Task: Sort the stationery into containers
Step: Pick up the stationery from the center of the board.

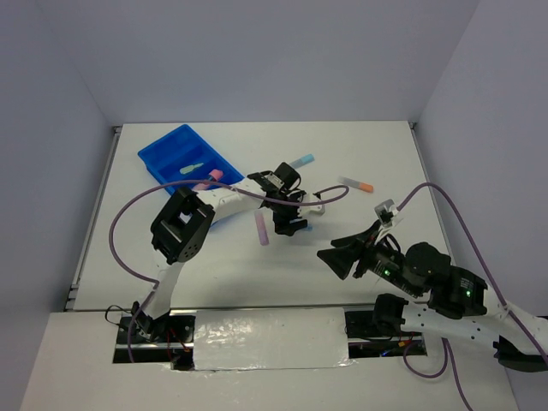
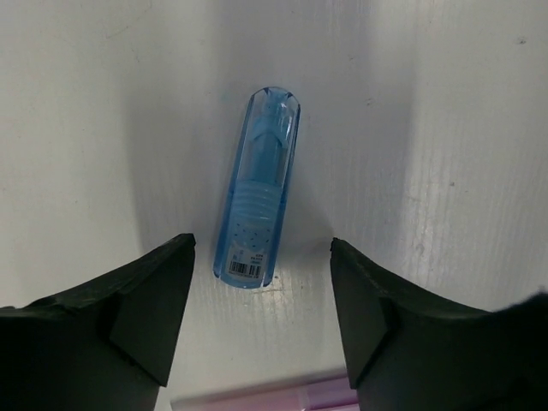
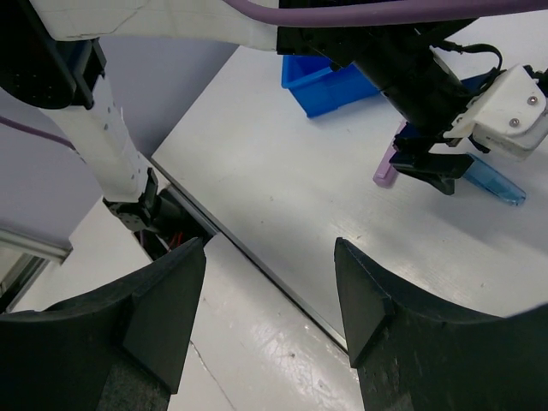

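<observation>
My left gripper (image 1: 291, 224) hangs low over the table's middle, open, fingers (image 2: 163, 291) straddling the near end of a clear blue stick (image 2: 257, 201) without touching it. A purple stick (image 1: 261, 229) lies just left of it and shows at the bottom of the left wrist view (image 2: 282, 398). The blue tray (image 1: 171, 145) sits far left with a pale green stick (image 1: 192, 168) inside. A pink-capped item (image 1: 214, 175) lies inside the tray. Another blue stick (image 1: 301, 161) and an orange-capped stick (image 1: 357, 183) lie farther back. My right gripper (image 1: 338, 257) is open and empty (image 3: 270, 291) near the front edge.
A purple cable (image 1: 128, 223) loops from the left arm over the table. The table's front edge and a taped strip (image 1: 265, 338) lie below the right gripper. Grey walls close in the table's left, back and right sides.
</observation>
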Robot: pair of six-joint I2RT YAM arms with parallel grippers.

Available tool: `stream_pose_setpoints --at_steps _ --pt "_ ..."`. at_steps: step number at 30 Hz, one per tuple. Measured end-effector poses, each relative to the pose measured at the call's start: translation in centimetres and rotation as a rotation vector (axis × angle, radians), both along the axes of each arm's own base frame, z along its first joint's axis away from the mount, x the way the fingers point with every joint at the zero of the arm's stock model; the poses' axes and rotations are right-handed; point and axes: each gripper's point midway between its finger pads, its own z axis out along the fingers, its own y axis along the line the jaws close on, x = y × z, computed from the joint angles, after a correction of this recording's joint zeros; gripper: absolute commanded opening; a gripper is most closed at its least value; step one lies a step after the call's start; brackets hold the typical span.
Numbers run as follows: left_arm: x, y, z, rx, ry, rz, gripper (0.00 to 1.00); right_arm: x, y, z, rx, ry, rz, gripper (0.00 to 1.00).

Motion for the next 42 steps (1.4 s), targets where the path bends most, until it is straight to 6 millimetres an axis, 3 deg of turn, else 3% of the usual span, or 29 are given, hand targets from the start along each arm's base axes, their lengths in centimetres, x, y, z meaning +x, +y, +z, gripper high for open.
stream_pose_setpoints --at_steps 2,3,4,7,13,15,19,21,22,23,32,35,39,42 --pt "0.0 0.0 0.0 -0.002 0.000 0.002 0.63 -0.1 -0.1 0.2 0.008 -0.003 0.000 0.69" --pt "0.1 -0.1 0.1 -0.004 -0.002 0.002 0.51 -0.1 -0.2 0.3 0.012 -0.005 0.000 0.69" --pt "0.1 -0.2 0.1 -0.006 -0.002 0.002 0.49 -0.1 -0.2 0.3 0.014 -0.006 0.000 0.69" --pt "-0.1 -0.2 -0.1 -0.003 -0.003 -0.003 0.49 -0.1 -0.2 0.4 0.017 -0.007 0.000 0.69" --pt "-0.3 -0.3 -0.4 0.004 0.005 -0.007 0.64 -0.3 -0.6 0.9 0.041 -0.017 0.003 0.69" --pt "-0.3 -0.3 -0.5 0.004 0.005 -0.008 0.63 -0.4 -0.8 1.3 0.054 -0.023 0.003 0.69" --pt "-0.7 -0.6 -0.5 0.008 0.008 -0.016 0.44 -0.5 -1.0 1.7 0.067 -0.028 0.003 0.69" --pt "-0.9 -0.9 -0.5 0.008 0.013 -0.020 0.25 -0.5 -1.1 1.7 0.067 -0.028 0.003 0.69" --pt "-0.9 -1.0 -0.4 0.008 0.008 -0.021 0.09 -0.5 -1.1 1.7 0.066 -0.028 0.003 0.69" --pt "-0.9 -1.1 -0.4 0.008 0.008 -0.023 0.02 -0.5 -1.1 1.7 0.066 -0.029 0.003 0.69" --pt "0.0 -0.8 0.2 -0.018 0.015 0.035 0.00 -0.7 -1.6 2.5 0.078 -0.042 0.002 0.69" --pt "1.5 0.1 2.0 -0.055 -0.004 0.095 0.00 -0.7 -1.8 2.9 0.085 -0.049 0.000 0.69" --pt "5.0 1.7 7.2 -0.142 -0.105 0.200 0.00 -0.7 -1.9 2.9 0.081 -0.049 0.000 0.69" --pt "8.2 4.7 11.9 -0.193 -0.231 0.310 0.00 -0.7 -1.9 2.9 0.079 -0.051 0.000 0.69"
